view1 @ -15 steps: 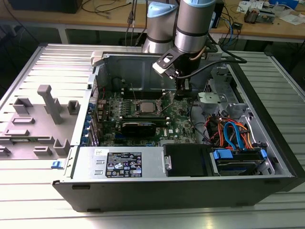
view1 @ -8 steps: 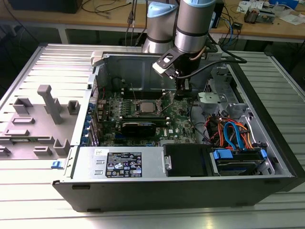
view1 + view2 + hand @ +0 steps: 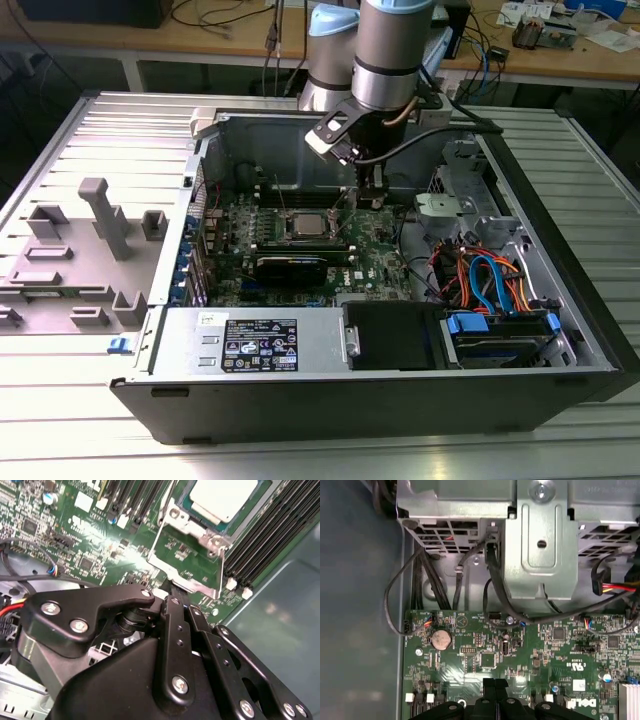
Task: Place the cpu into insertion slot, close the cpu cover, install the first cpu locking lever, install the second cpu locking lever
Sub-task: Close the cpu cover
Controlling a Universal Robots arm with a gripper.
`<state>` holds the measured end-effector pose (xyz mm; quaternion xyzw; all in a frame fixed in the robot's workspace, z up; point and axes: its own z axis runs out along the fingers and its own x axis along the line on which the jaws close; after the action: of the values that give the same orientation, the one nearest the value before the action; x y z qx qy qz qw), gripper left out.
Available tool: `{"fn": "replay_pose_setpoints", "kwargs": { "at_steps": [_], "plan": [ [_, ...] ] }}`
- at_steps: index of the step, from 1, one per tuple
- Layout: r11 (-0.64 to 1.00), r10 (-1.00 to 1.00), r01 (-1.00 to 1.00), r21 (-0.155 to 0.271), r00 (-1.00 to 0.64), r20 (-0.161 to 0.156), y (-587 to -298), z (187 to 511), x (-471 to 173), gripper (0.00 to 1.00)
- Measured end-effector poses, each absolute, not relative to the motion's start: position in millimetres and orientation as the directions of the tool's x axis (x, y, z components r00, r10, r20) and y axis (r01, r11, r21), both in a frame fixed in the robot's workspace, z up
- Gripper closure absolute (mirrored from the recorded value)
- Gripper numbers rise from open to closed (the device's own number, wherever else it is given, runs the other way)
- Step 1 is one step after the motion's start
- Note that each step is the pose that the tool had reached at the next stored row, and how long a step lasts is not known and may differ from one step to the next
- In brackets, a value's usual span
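The cpu (image 3: 225, 497) shows its silvery top, lying flat in the insertion slot of the green motherboard (image 3: 95, 540); the slot itself is hidden beneath it. The cpu cover (image 3: 186, 524), a thin metal frame, stands open, tilted up off the chip toward my gripper. Thin wire locking levers (image 3: 154, 542) (image 3: 222, 567) run along two sides of the socket. My gripper (image 3: 172, 591) is shut, its black fingers pressed together with nothing seen between them, tips just short of the socket's near edge. In the exterior view the gripper (image 3: 368, 200) hangs low over the board, just to the exterior view's right of the cpu (image 3: 305, 224).
Long black memory slots (image 3: 270, 535) flank the socket. A round coin battery (image 3: 440, 639) sits on the board near black cables (image 3: 435, 580) and a metal drive cage (image 3: 540, 540). Coloured cables (image 3: 480, 275) and a power supply (image 3: 255, 345) fill the case front. A grey fixture (image 3: 100, 215) stands outside.
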<state>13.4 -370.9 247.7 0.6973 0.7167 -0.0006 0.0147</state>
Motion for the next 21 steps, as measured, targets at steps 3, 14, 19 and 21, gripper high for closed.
{"fn": "replay_pose_setpoints", "kwargs": {
  "at_steps": [3,14,19,21],
  "plan": [
    [0.028,0.999,0.999,0.02,-0.027,-0.022,-371,248,9,0.89],
    [0.028,0.999,0.999,0.02,-0.027,-0.022,-371,248,-3,0.89],
    [0.028,0.999,0.999,0.02,-0.027,-0.022,-371,248,-6,0.89],
    [0.028,0.999,0.999,0.02,-0.027,-0.022,-371,248,-8,0.89]
  ]
}}
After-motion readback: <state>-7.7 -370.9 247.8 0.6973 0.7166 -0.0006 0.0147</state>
